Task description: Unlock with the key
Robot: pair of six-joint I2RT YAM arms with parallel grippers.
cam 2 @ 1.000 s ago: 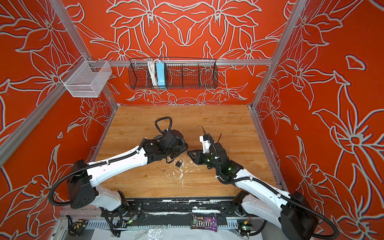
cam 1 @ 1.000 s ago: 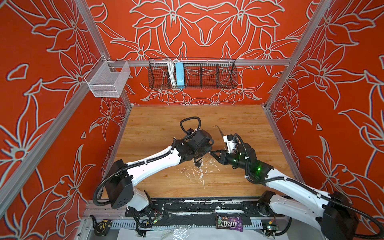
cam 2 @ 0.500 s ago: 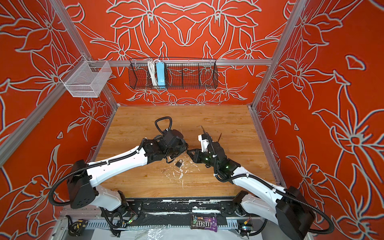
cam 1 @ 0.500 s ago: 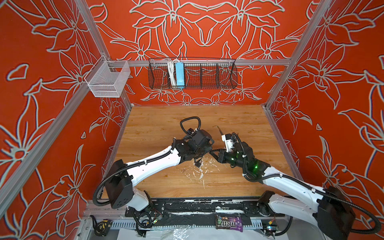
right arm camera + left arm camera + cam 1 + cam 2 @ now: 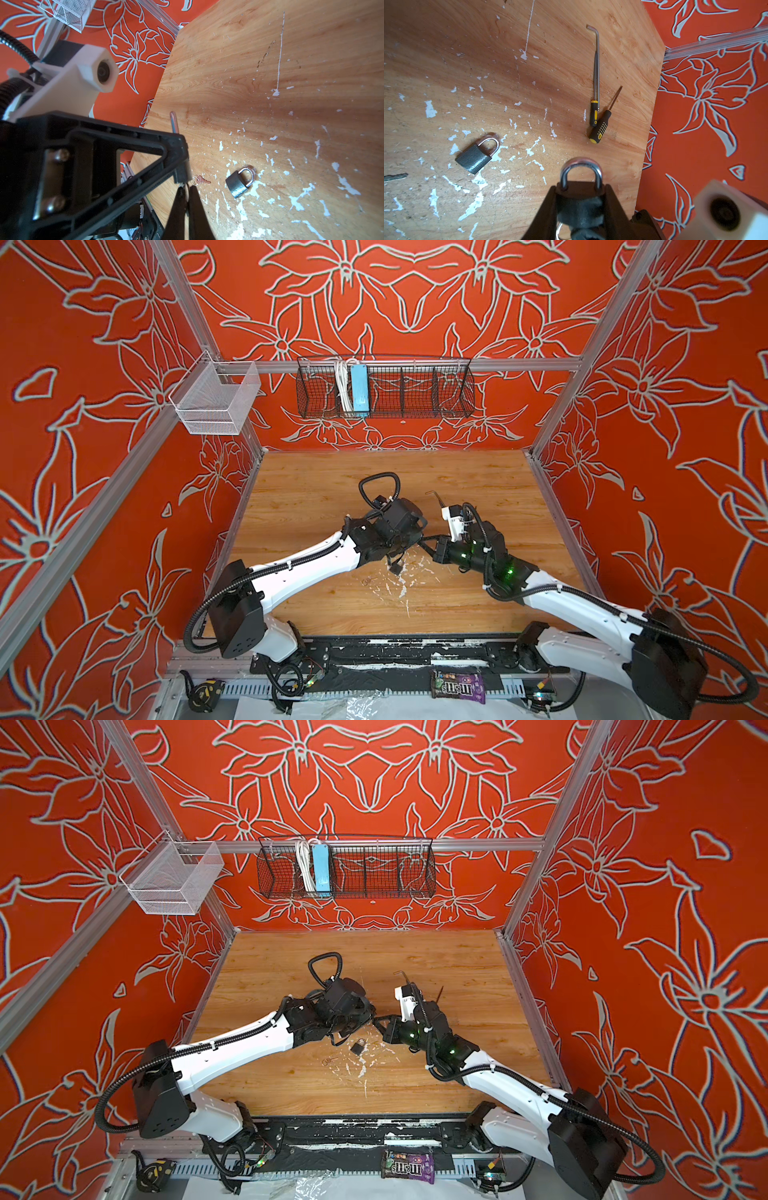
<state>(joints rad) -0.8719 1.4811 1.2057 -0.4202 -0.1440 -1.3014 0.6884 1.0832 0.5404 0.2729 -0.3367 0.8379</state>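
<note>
Left gripper (image 5: pixel 580 189) clamps padlock (image 5: pixel 580 186); right gripper (image 5: pixel 187 188) pinched closed, contents unclear. At 7 o'clock: spare padlock (image 5: pixel 358 1048), loose key (image 5: pixel 328 1061). At 1 o'clock: hex key (image 5: pixel 402 975).

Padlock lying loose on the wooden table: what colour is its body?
Loose padlock: dark grey speckled body, silver shackle; clearest in the left wrist view.

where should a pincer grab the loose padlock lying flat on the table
Take the loose padlock by its grey body, pincer coming straight down across the two side edges. It lies flat on the table, and the body's flat parallel sides should hold better than the thin rounded shackle, which would likely slip.
</note>
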